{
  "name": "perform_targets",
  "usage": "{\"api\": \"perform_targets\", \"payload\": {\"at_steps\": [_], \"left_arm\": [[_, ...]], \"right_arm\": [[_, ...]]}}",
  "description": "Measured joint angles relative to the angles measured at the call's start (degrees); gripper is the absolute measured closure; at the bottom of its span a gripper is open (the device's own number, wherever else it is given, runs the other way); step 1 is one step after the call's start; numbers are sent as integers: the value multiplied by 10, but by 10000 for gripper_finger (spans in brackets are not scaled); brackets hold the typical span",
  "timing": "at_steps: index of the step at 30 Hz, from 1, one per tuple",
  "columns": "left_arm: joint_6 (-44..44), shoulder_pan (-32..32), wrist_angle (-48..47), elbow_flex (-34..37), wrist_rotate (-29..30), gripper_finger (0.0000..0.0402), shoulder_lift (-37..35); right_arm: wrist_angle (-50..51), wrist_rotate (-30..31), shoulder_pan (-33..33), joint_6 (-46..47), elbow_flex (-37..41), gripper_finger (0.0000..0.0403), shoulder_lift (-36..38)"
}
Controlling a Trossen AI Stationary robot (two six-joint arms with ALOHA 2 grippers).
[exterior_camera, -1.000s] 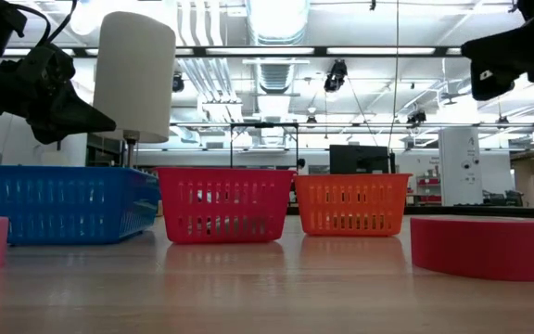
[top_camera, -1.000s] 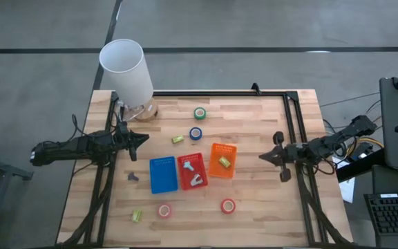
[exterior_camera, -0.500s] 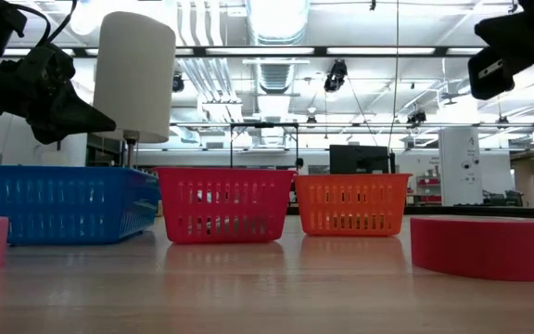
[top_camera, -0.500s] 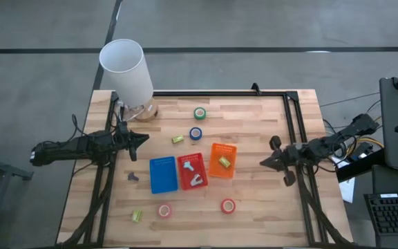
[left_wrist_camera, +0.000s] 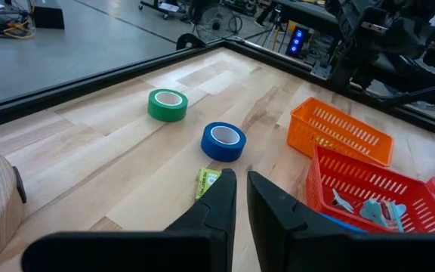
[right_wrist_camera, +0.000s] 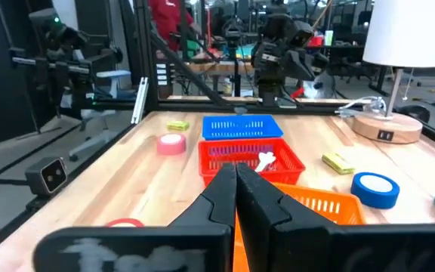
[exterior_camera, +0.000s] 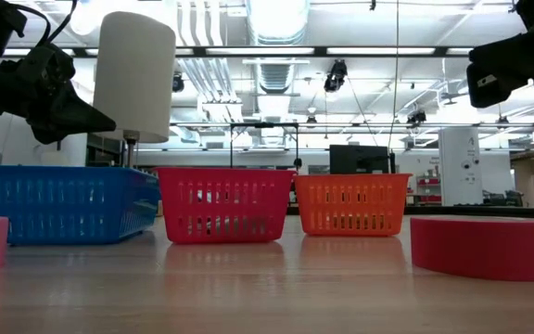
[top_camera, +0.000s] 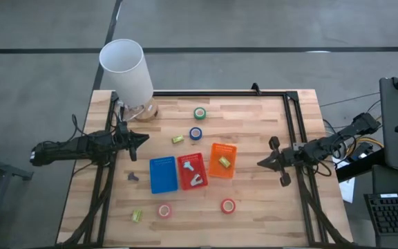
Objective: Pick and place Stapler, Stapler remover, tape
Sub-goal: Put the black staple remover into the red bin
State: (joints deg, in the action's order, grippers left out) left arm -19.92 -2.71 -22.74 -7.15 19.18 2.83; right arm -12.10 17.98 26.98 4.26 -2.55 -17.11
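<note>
Four tape rolls lie on the wooden table: green tape, blue tape, pink tape and red tape. Pale clawed pieces that look like stapler removers lie in the red basket. I cannot make out a stapler for certain. My left gripper hovers at the left, shut and empty, pointing towards the blue tape. My right gripper hovers right of the orange basket, shut and empty.
A blue basket stands left of the red one. Small yellow-green blocks lie on the table and in the orange basket. A white lamp stands at the back left. A small dark piece lies beside the blue basket.
The right gripper has shifted slightly towards the table's front and turned a little. The left arm and all objects are unchanged.
</note>
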Motion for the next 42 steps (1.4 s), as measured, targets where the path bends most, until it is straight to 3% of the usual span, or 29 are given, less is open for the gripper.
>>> {"api": "perform_targets", "payload": {"at_steps": [14, 19, 25, 29, 37, 40, 42], "left_arm": [[4, 0, 0, 0, 0, 364, 0], [103, 0, 8, 0, 27, 364, 0], [108, 0, 12, 0, 30, 364, 0], [-33, 0, 88, 9, 23, 364, 4], [-200, 2, 190, 41, -17, 364, 23], [-304, 2, 207, 47, -1, 364, 31], [-330, 2, 211, 48, 23, 364, 35]], "right_arm": [[-1, 0, 0, -1, 0, 394, 1], [-1, 0, 0, -2, 0, 394, 1], [-1, 0, 0, -5, 0, 394, 1], [-2, 1, 0, -33, 0, 394, 1], [-5, 2, 0, -159, 0, 394, 1], [-5, 2, 0, -181, 0, 394, 1], [-4, 1, 0, -181, 0, 394, 0]]}}
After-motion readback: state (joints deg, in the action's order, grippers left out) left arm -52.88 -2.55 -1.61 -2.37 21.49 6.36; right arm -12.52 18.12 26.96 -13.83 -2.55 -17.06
